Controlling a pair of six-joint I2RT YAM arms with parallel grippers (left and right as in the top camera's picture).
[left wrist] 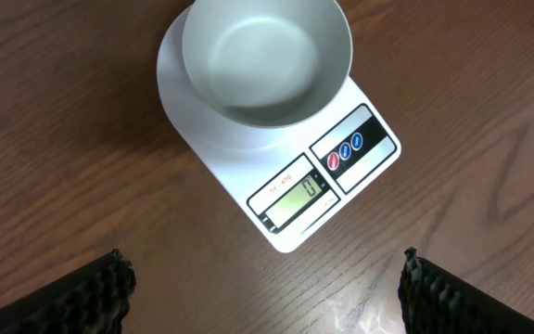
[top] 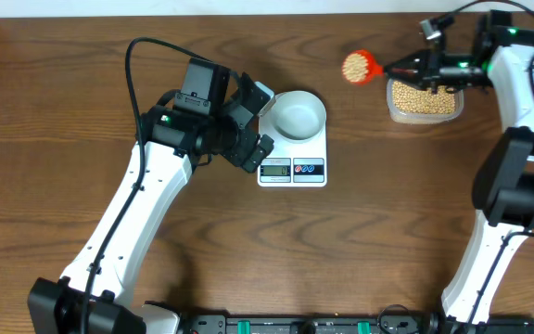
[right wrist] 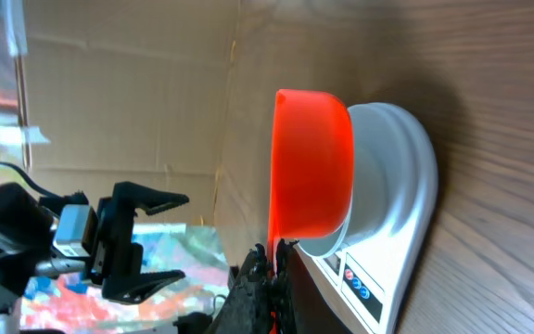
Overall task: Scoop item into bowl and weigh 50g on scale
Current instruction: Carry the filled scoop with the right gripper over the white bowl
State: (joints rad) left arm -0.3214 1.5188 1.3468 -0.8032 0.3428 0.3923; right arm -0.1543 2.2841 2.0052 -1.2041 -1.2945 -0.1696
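A: What is on the left side?
B: The left claw (top: pixel 260 121) is released, with its two fingers wide apart. It is just beside the left edge of the scale (top: pixel 292 160). In the left wrist view the two fingertips (left wrist: pixel 109 283) stand at the near corners of the picture, and the scale is between them and farther away.
A: And the scale itself?
B: It lies flat on the wooden tabletop (top: pixel 387 213), near the middle. Its display (left wrist: pixel 297 197) reads 0. The white bowl (top: pixel 299 114) sits on the far part of the scale, and its pale inside is fully in view.
A: Where are the beans?
B: Some beans (top: pixel 354 66) fill the red scoop (top: pixel 358 67). The scoop is to the right of the bowl and a little farther, apart from it. Many more beans lie in the clear plastic tub (top: pixel 424 100), just right of the scoop, at the far right of the tabletop.
A: What holds the scoop?
B: The right claw (top: pixel 426 65) is clenched on the handle (top: pixel 392 68) of the scoop, over the far left edge of the tub. In the right wrist view the scoop is in the middle, with the scale and the bowl behind it.
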